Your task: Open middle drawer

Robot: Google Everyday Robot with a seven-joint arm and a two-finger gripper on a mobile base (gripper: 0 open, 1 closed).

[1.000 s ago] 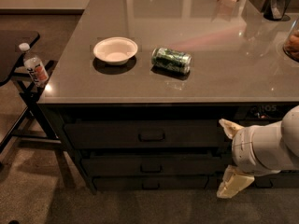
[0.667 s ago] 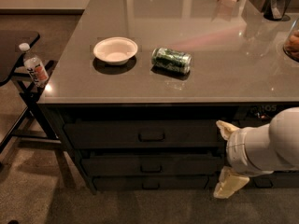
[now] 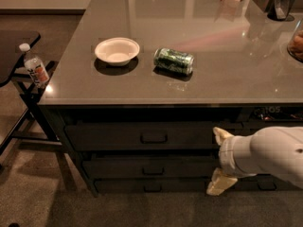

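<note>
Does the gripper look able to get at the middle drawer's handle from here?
Probably yes. The gripper, open, sits in front of the drawer fronts, to the right of the handle on the middle drawer and near its height. Nothing stands between them.

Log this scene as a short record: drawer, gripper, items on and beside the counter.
middle drawer: shut, loop handle untouched
gripper: low right, in front of the drawer fronts, right of the handles; jaws open, holding nothing
countertop: white bowl; green can on its side, right of the bowl
water bottle: upright, left of the counter
</note>
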